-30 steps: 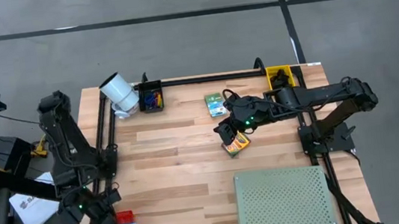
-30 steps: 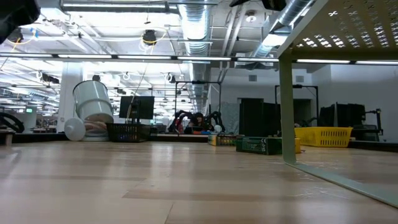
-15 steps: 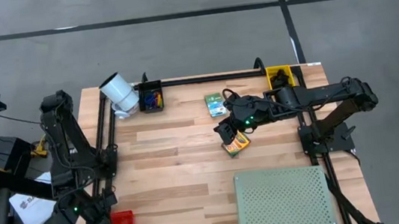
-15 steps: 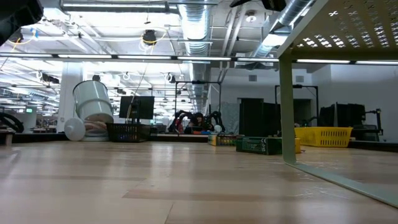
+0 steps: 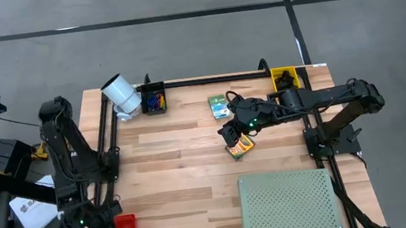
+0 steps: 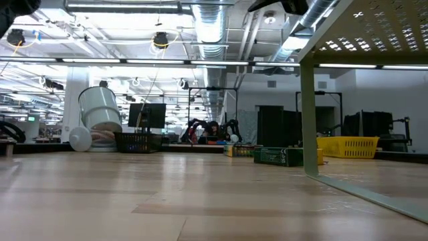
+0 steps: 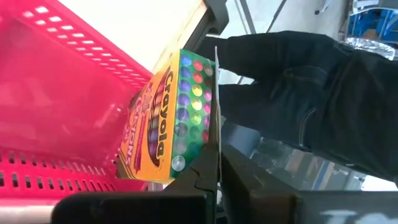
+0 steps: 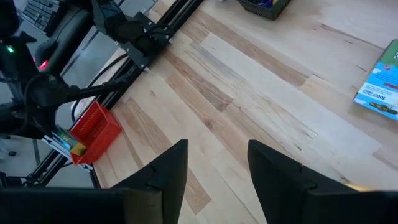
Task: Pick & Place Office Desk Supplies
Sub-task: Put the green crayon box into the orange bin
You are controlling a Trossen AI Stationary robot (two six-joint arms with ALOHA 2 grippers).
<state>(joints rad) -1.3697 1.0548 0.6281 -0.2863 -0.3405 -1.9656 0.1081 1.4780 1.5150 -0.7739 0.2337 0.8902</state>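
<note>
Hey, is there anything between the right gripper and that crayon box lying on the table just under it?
Nothing visible does. The right gripper hovers open right beside the crayon box.

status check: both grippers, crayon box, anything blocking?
Left gripper shut on crayon box, over red basket. Right gripper open, hovering above second crayon box mid-table. Nothing in the way.
</note>
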